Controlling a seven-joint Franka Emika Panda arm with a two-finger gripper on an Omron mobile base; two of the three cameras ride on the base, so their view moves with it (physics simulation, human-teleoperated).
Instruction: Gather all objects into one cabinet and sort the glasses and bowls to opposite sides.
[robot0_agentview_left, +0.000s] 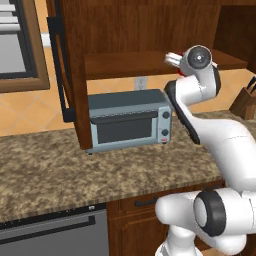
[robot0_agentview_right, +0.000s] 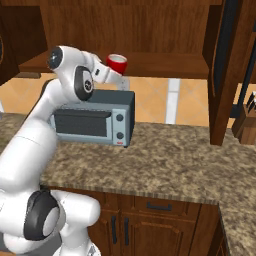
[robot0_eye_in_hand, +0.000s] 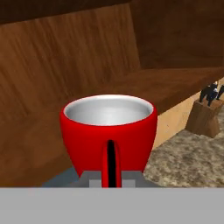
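Red cup (robot0_agentview_right: 117, 64) sat pinched in your gripper (robot0_agentview_right: 114, 75), held at the front edge of the cabinet (robot0_agentview_right: 150, 30) shelf, above the toaster oven (robot0_agentview_right: 95, 120). By my judgement it wasn't placed yet; mug, bowl and sorting remained.

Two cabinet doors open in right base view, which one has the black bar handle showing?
The right-hand door, swung out edge-on over the counter: its long black bar runs down its face. The dark panel at far left shows no handle.
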